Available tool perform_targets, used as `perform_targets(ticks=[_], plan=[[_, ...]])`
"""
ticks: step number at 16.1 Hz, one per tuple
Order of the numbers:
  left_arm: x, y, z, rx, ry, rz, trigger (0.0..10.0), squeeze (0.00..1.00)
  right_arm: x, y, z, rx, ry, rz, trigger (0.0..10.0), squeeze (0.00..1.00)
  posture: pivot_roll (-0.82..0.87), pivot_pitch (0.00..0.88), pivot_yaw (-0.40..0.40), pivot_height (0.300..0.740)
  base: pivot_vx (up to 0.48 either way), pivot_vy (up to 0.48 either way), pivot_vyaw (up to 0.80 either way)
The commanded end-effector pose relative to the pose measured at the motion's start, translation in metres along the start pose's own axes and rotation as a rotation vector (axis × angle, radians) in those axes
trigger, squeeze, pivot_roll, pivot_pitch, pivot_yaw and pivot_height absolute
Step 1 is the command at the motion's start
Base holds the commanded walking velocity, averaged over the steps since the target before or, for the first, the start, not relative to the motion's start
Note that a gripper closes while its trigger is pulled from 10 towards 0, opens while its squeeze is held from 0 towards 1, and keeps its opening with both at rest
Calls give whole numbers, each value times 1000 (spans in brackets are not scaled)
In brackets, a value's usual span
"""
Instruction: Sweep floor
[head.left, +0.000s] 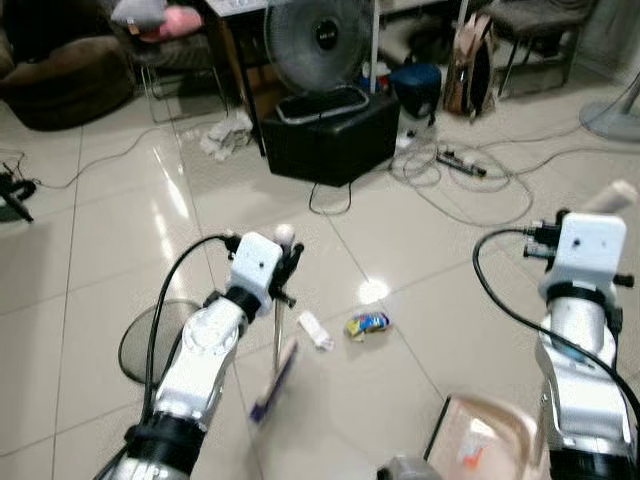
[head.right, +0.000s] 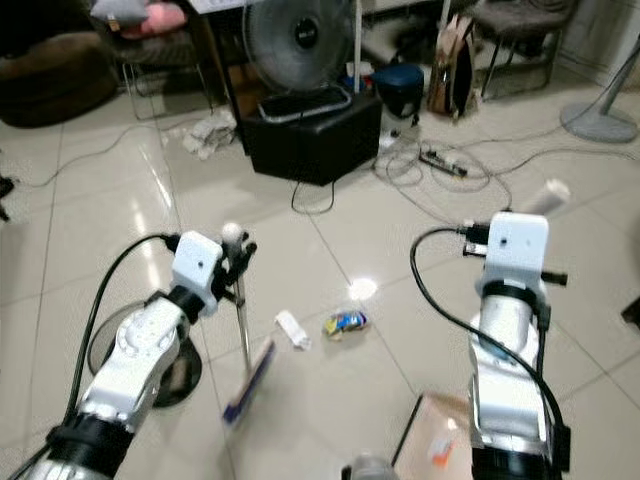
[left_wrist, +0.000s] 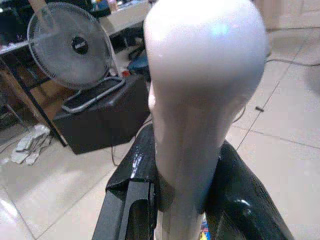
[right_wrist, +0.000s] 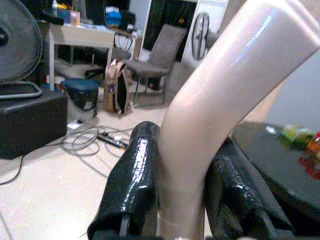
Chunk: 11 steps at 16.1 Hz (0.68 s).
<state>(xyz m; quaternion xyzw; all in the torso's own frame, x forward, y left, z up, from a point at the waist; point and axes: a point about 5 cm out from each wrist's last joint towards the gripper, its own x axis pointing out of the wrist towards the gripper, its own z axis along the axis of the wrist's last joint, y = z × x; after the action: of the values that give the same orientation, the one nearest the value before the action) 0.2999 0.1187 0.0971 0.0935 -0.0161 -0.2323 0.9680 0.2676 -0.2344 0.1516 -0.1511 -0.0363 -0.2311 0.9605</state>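
The left gripper (head.left: 287, 262) had its black fingers (left_wrist: 132, 195) closed on the pale handle of a broom (head.left: 276, 352); the rounded handle tip stood up past the fingers, and the thin shaft ran down from them to a purple-edged brush head resting on the tiled floor (head.left: 420, 280); just beyond the brush head, ahead of the left fingers, lay a white scrap (head.left: 315, 330) and, close beside it, a yellow and blue wrapper (head.left: 367, 324). The right gripper (right_wrist: 182, 200) had its fingers (right_wrist: 132, 185) clamped around the curved beige handle of a dustpan (head.left: 485, 440); the handle rose out between them and bent away, while the pan itself sat low on the floor below the right arm, with something orange in it. Farther ahead of both grippers stood a fan (head.left: 318, 40) on a black box (head.left: 330, 135), with cables (head.left: 450, 165) trailing over the tiles beside it.
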Motion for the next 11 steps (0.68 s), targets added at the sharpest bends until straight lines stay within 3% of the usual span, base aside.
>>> perform_targets(ticks=[1,11], plan=[[1,12,11,23,-48,51,10000,0,0,7,11,88,-37,22,10000,0,-55,53,91,740,304,0,0],[1,15,16,25,-88,76,10000,0,-1,4,10,116,-47,16,10000,0,-57,59,97,740,302,0,-754]])
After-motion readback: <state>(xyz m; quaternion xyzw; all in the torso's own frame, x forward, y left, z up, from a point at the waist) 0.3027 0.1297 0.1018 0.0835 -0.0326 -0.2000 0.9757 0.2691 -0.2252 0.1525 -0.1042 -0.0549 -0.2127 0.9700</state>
